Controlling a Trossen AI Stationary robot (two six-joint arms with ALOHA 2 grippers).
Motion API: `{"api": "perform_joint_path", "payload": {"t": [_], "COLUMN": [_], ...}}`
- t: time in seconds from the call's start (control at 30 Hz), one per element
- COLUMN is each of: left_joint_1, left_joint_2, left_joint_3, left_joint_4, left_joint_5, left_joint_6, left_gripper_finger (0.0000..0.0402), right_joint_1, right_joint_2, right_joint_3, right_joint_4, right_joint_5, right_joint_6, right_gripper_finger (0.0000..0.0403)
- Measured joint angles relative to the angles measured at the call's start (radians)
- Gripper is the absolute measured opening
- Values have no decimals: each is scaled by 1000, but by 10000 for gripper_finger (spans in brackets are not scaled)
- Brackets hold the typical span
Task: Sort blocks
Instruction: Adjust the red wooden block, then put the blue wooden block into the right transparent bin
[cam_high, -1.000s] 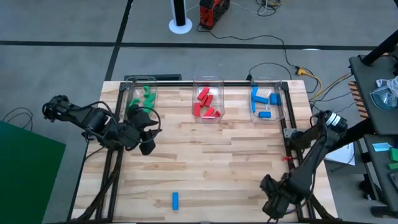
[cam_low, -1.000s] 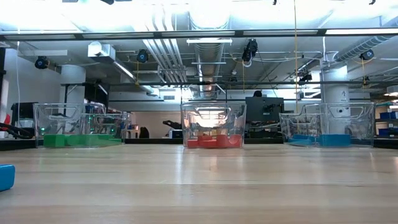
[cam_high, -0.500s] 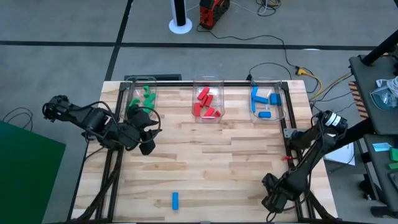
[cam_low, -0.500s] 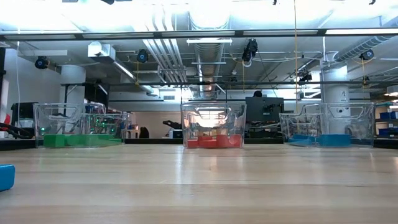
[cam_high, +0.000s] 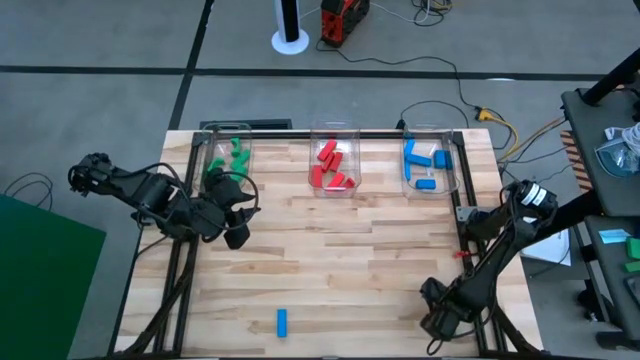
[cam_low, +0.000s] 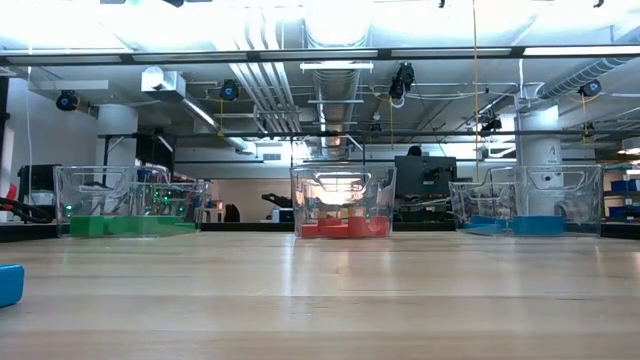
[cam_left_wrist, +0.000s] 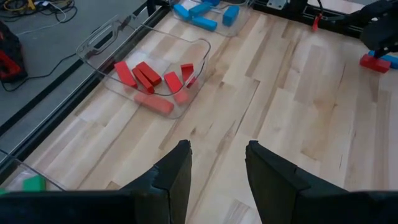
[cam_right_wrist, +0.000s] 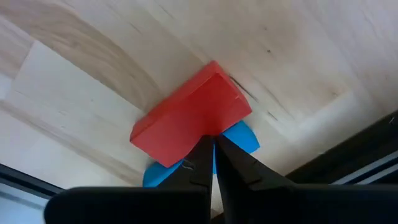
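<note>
right arm folded low at the near right corner of the table (cam_high: 330, 250), its gripper (cam_high: 437, 322) pointing down at the wood. right wrist view: the two fingers (cam_right_wrist: 202, 163) are pressed nearly together against the long side of a red block (cam_right_wrist: 189, 116), with a blue block (cam_right_wrist: 239, 138) lying partly under it; jaws look clenched, but whether they actually pinch the red block i cannot tell.

left arm reaches in from the left edge, elbow out, left gripper (cam_high: 236, 222) hovering just in front of the green bin (cam_high: 226, 155); its fingers (cam_left_wrist: 175, 174) stand apart, released, nothing between them.

green blocks (cam_high: 236, 152) sit in the left bin, red blocks (cam_high: 331, 167) in the middle bin (cam_high: 334, 131), blue blocks (cam_high: 426, 160) in the right bin (cam_high: 428, 132). one loose blue block (cam_high: 282, 321) lies near the front edge, well apart from both grippers.
</note>
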Motion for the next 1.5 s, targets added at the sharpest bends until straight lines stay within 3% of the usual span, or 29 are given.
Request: {"api": "perform_joint_path", "payload": {"t": [0.3,0.47,0.67,0.8,1.03,1.23,1.5], "left_joint_1": [0,0,0,0,0,0,0], "left_joint_2": [2,2,2,2,2,2,2], "left_joint_3": [0,0,0,0,0,0,0], "left_joint_4": [0,-1,-1,-1,-3,-2,-3], "left_joint_5": [-22,-26,-26,-26,-25,-25,-25], "left_joint_6": [0,0,-2,-1,0,0,0], "left_gripper_finger": [130,130,130,130,130,130,130], "right_joint_1": [-25,-63,-65,-34,75,92,92], "right_joint_2": [3,2,-28,-61,-78,-78,-74], "right_joint_3": [2,13,46,61,40,34,7], "right_joint_4": [29,8,-38,-40,-50,-45,-44], "right_joint_5": [119,134,2,-3,7,66,79], "right_joint_6": [50,28,225,308,440,438,408], "right_gripper_finger": [9,9,9,20,111,204,261]}}
